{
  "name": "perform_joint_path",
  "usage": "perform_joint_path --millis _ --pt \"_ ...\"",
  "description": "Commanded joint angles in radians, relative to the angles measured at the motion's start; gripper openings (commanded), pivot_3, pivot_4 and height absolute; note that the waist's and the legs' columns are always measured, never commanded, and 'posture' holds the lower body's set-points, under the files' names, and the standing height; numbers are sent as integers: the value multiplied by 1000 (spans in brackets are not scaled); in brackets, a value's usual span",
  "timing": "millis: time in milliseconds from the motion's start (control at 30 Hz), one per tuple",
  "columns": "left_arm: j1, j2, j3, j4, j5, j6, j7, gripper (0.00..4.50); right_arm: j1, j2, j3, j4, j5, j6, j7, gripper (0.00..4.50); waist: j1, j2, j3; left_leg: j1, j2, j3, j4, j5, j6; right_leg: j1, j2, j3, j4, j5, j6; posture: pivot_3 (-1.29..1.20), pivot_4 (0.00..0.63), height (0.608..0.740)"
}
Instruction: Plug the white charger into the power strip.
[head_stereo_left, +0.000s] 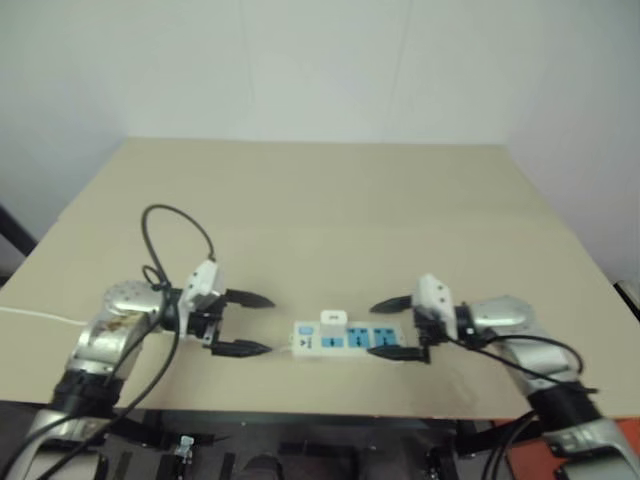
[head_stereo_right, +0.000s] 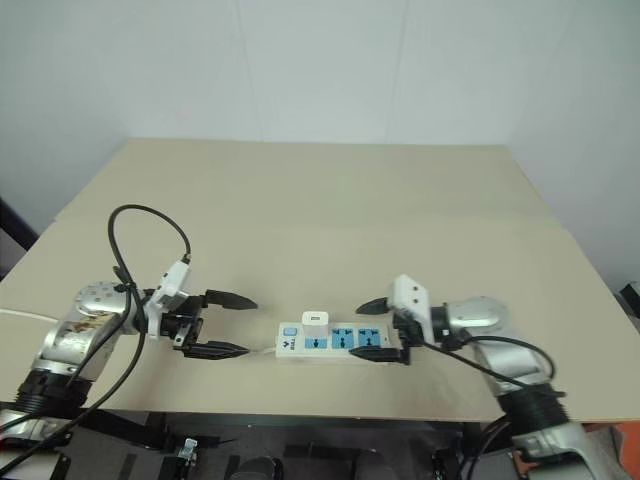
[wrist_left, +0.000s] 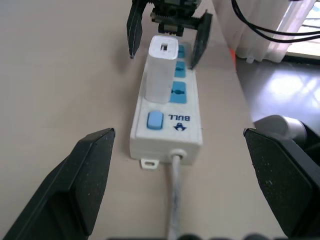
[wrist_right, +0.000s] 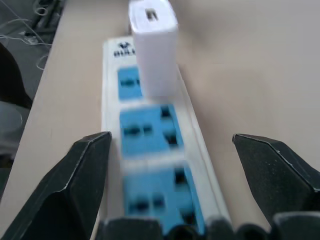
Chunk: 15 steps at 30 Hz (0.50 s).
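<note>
The white charger (wrist_left: 162, 67) stands upright in the power strip (wrist_left: 167, 122), seated in the blue socket next to the strip's blue switch (wrist_left: 155, 120), at the cord end. Its base appears flush against the socket face; the prongs are hidden, so full seating is a judgement, not an observation. 2 further blue sockets lie free beyond it.

The power strip lies flat on the table (head_stereo_left: 330, 200), close to the near edge, lengthwise between the 2 arms. Its thin white cord (wrist_left: 175, 200) leaves the switch end toward the left gripper.

The left gripper (head_stereo_left: 240, 323) sits just off the cord end of the strip, fingers spread wide, holding nothing. The right gripper (head_stereo_left: 400, 327) is at the opposite end, fingers likewise spread, straddling the strip's end without visibly clamping it. Both point inward at the strip, roughly level with the table.

Assessment: the placement suits one arm steadying the strip while the other pressed the charger in; with both sets of fingers apart and the charger standing unaided, the task appears complete. Remaining risk: a partially seated plug.
</note>
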<state>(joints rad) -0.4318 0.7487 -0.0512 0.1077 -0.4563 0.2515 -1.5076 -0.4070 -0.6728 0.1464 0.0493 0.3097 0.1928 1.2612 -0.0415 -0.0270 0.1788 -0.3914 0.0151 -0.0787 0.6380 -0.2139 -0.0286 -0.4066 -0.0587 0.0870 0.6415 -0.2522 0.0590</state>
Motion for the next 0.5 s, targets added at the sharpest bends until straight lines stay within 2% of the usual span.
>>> perform_joint_path --millis 33,233,500 --pt "3 54 74 -27 -29 4 -6 4480 16 -98 -158 -102 110 61 21 4500 -2 0 10 0 0 0 0 0 0 0 0 0 0 0 0 0 150 740" --pt "13 136 128 54 -16 -25 -32 4480 80 -230 -282 -70 146 87 53 4500 -5 0 15 0 0 1 0 0 0 -1 0 0 0 0 0 0 150 740" --pt "12 141 133 62 -24 -34 -39 4480 154 -276 -330 -125 175 109 54 4500 -4 0 16 -1 0 2 0 0 0 -1 0 0 0 0 0 0 150 740"
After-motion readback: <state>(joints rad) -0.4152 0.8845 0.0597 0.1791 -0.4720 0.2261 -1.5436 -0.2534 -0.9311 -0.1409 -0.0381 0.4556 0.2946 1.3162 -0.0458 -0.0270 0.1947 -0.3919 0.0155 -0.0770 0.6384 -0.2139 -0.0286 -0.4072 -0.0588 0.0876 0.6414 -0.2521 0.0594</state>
